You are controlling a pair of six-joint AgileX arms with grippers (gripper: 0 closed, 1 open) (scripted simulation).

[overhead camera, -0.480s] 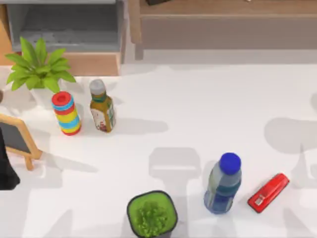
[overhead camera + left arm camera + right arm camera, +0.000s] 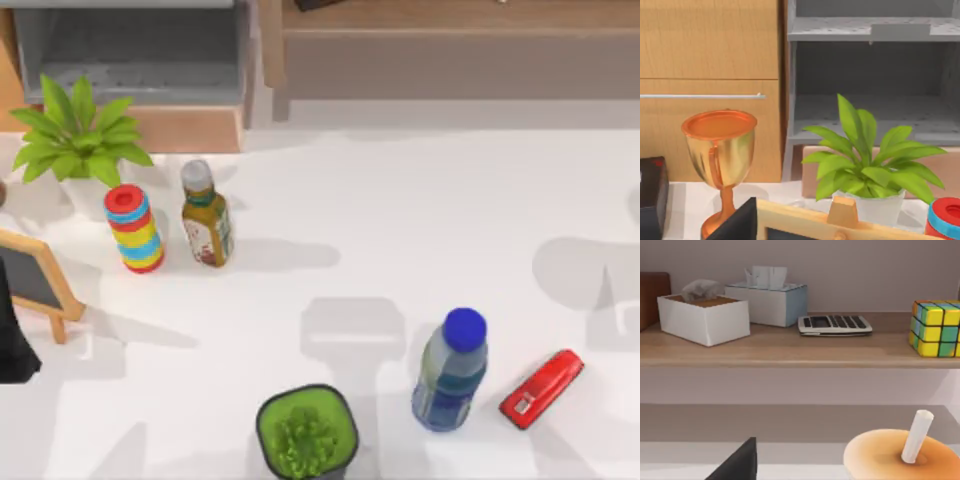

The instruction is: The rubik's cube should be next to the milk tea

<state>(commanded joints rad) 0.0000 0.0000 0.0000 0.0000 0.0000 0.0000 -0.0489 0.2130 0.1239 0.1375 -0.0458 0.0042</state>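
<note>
The rubik's cube, tiled yellow, green and orange, sits on a wooden shelf in the right wrist view, some way beyond a dark part of my right gripper. A water bottle with a round blue cap and blue label stands upright on the white table near the front right in the top view. My left arm is at the table's left edge, far from both. A dark part of my left gripper shows in the left wrist view.
A red stapler lies right of the water bottle and a green potted plant stands to its left. An olive-brown bottle, ring stack, leafy plant and chalkboard fill the back left. On the shelf sit a calculator and tissue boxes. A cup with a straw is close to my right gripper.
The arm shadows at the table's right have shifted slightly. No object on the table has moved.
</note>
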